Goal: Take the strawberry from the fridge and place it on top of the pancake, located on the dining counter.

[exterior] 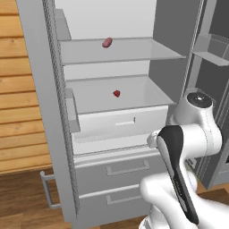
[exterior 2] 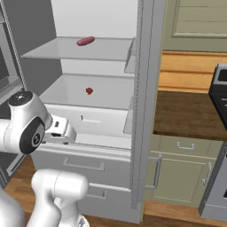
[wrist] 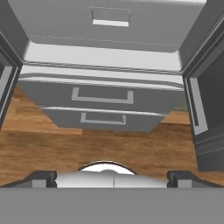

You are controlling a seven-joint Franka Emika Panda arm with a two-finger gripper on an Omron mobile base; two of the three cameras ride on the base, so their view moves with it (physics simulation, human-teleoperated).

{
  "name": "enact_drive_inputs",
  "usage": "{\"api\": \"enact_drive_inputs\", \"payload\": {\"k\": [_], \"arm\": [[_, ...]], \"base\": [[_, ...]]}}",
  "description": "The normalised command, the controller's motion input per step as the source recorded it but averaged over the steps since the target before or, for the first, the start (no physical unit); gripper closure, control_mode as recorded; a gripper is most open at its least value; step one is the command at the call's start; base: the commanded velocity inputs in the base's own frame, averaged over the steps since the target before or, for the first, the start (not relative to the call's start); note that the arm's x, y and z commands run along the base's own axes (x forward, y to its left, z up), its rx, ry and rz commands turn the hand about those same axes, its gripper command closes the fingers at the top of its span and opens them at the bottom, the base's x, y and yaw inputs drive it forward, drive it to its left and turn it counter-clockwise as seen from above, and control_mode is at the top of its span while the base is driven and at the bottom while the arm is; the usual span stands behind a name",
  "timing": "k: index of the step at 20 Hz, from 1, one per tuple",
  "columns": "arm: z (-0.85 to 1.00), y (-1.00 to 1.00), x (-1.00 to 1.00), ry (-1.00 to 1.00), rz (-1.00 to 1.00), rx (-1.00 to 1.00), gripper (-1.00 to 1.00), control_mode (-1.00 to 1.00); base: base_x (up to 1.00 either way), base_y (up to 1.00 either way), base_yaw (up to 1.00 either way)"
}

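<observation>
The fridge (exterior: 157, 67) stands open in front of me, white shelves above two shut lower drawers (exterior: 120, 171). The strawberry (exterior: 116, 93) (exterior 2: 89, 91), a tiny red berry, lies alone on the lower shelf. My gripper (wrist: 113, 179) hangs below and in front of that shelf, pointing down at the drawers and the wooden floor. Its fingertips (wrist: 41, 178) stand wide apart, open, with nothing between them. In the right base view my hand (exterior 2: 60, 128) sits level with the white inner bin's front. The pancake and the dining counter are out of view.
A pinkish oval lump (exterior: 107, 42) (exterior 2: 85, 41) lies on the upper shelf. Open fridge doors flank me, the left one (exterior: 38, 98) and the right one (exterior: 210, 67) with door racks. A dark-topped counter (exterior 2: 186, 116) over green cabinets and a stove (exterior 2: 219, 88) stand to the right.
</observation>
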Motion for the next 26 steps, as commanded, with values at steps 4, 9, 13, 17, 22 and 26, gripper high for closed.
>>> {"api": "enact_drive_inputs", "payload": {"k": [4, 9, 13, 17, 22, 26], "arm": [[0.00, 0.00, 0.00, 0.00, 0.00, 0.00, -1.00, 1.00], [0.00, 0.00, 0.00, 0.00, 0.00, 0.00, -1.00, 1.00], [0.00, 0.00, 0.00, 0.00, 0.00, 0.00, -1.00, 1.00], [0.00, 0.00, 0.00, 0.00, 0.00, 0.00, -1.00, 1.00], [0.00, 0.00, 0.00, 0.00, 0.00, 0.00, -1.00, 1.00], [0.00, 0.00, 0.00, 0.00, 0.00, 0.00, -1.00, 1.00]], "base": [[0.53, 0.25, 0.00], [0.61, 0.28, 0.00], [0.58, 0.28, 0.00], [0.55, 0.13, 0.00], [0.48, 0.23, 0.00], [0.40, 0.39, 0.00]]}}
